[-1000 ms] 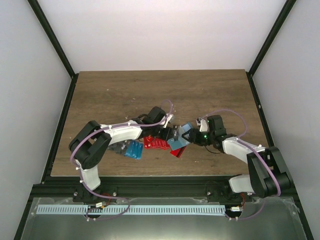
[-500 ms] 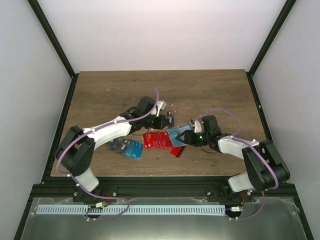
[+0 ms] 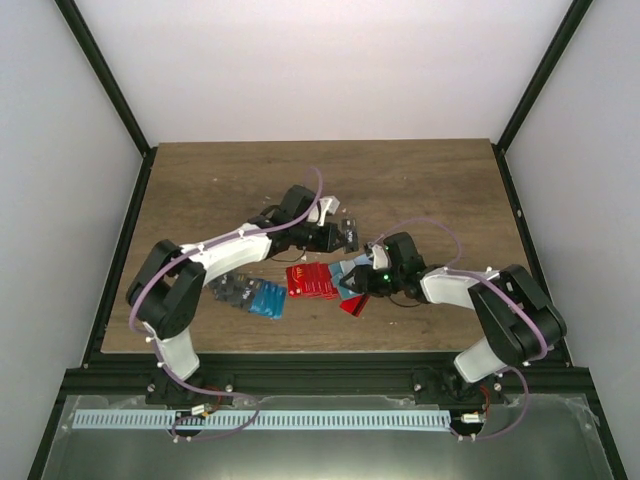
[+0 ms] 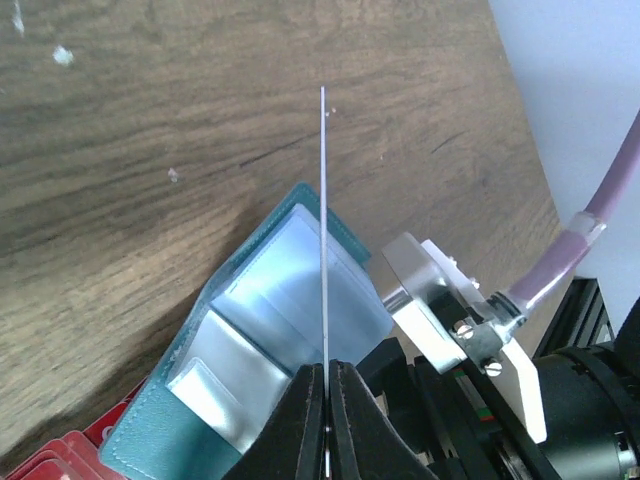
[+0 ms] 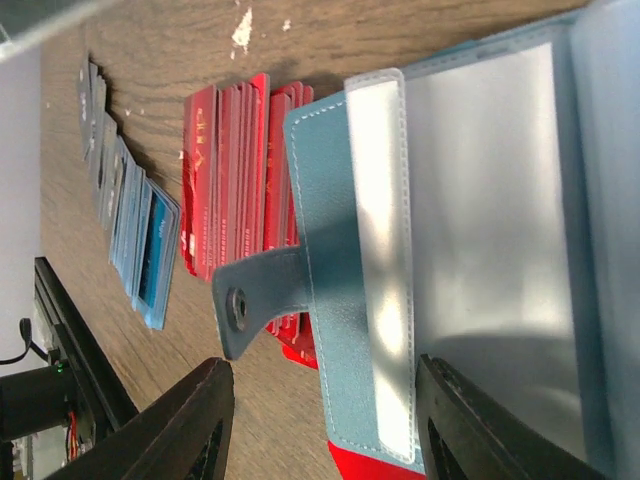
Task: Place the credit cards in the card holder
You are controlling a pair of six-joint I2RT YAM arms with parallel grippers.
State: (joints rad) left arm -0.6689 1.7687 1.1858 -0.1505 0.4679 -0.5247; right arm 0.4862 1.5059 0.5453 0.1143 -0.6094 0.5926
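The teal card holder (image 3: 349, 270) lies open on the table, its clear sleeves showing in the left wrist view (image 4: 270, 300) and the right wrist view (image 5: 330, 250). My left gripper (image 3: 344, 237) is shut on one thin card (image 4: 323, 220), seen edge-on and held upright just above the holder's sleeves. My right gripper (image 3: 364, 281) is open, its fingers (image 5: 195, 420) spread either side of the holder's near edge. Red cards (image 3: 311, 282), blue cards (image 3: 268, 298) and dark cards (image 3: 231, 290) lie fanned to the holder's left.
A single red card (image 3: 352, 306) sticks out from under the holder. The holder's strap with a snap (image 5: 250, 295) lies over the red stack (image 5: 235, 170). The right arm's wrist hardware (image 4: 450, 320) sits close beside the left gripper.
My left gripper lifted off the red stack with a card and moved a little forward, over the holder. My right gripper slid left, closer to the holder.
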